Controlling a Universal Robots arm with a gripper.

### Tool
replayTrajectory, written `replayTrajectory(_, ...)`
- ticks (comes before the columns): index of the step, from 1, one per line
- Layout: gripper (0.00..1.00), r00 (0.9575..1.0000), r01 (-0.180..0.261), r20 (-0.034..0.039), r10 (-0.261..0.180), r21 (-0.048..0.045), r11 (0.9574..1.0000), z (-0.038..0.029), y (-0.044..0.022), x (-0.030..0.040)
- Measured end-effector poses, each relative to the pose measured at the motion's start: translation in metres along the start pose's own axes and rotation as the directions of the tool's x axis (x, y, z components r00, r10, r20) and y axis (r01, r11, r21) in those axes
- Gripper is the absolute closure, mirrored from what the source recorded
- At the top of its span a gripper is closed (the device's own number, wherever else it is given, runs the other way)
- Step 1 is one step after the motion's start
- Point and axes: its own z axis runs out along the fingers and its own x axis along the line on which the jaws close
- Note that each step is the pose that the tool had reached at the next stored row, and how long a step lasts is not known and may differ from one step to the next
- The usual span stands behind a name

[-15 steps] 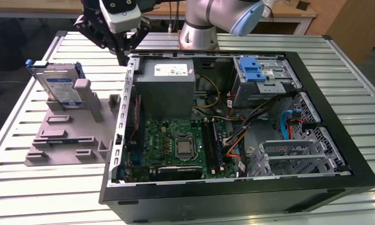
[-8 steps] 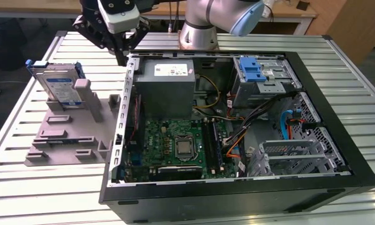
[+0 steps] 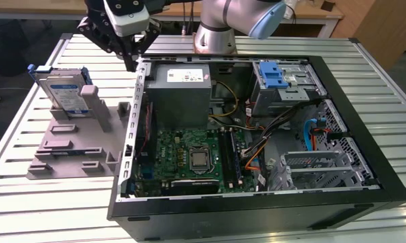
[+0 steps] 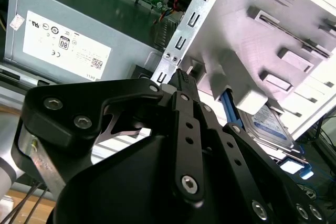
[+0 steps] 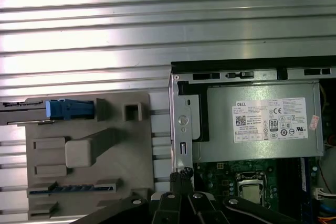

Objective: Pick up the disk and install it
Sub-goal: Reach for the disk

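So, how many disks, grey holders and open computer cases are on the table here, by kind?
disk: 1
grey holder: 1
open computer case: 1
Total: 3

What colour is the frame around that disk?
Blue, running round the silver disk; it shows best in the exterior view.

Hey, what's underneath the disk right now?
A grey slotted holder, which lies on the metal table. The disk stands on edge in it, against a grey post. Its lower edge sits in the slot, so what touches it there is hidden.
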Motion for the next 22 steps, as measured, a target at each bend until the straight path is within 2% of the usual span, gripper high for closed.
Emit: replayTrajectory(22,0.89,1.0,0.0,0.0,0.0,0.0,1.0,0.0016,-0.0007,0.0078)
